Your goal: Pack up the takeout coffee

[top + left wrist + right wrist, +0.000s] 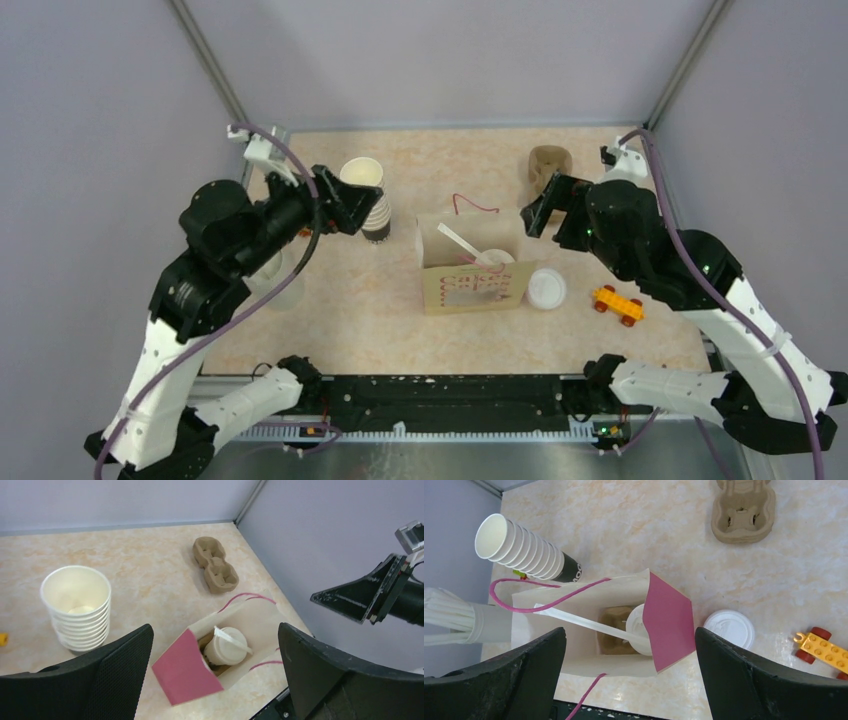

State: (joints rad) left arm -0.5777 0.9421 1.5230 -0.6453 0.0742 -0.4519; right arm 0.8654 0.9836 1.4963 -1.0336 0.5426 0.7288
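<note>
Inside the bag (470, 288) stands the takeout coffee (227, 648); left tool (352, 208), right tool (538, 208) flank it, spread wide, empty.

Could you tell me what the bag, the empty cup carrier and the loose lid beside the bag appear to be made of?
Bag: matte cream paper, creased folds, pink cord handles.
Cup carrier: brown moulded pulp, rough and dull.
Loose lid: probably thin white plastic, smooth with embossed rings.

Pale lilac walls (450, 50), grey metal corner posts (206, 55), beige marbled tabletop (350, 320) in even light.
</note>
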